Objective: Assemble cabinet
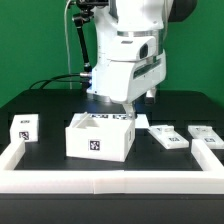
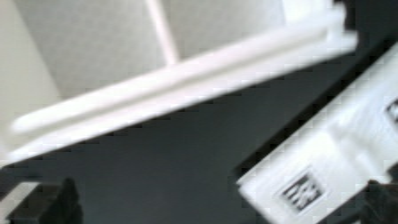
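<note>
The cabinet's open box body [image 1: 100, 136] is white with a tag on its front face and stands mid-table. My gripper [image 1: 118, 102] hangs just behind its back edge, fingertips partly hidden. A small tagged white block [image 1: 25, 127] lies at the exterior view's left. Two flat tagged panels [image 1: 166, 135] [image 1: 205, 134] lie at its right. The wrist view is blurred. It shows a white edge [image 2: 178, 85] running diagonally and a tagged white part [image 2: 317, 182] close to one finger. My gripper [image 2: 210, 206] has its dark fingers [image 2: 36, 203] far apart, with black table between them.
A low white border wall [image 1: 100, 182] runs along the front and up both sides of the black table. Black cables [image 1: 60, 80] hang behind the arm at the back.
</note>
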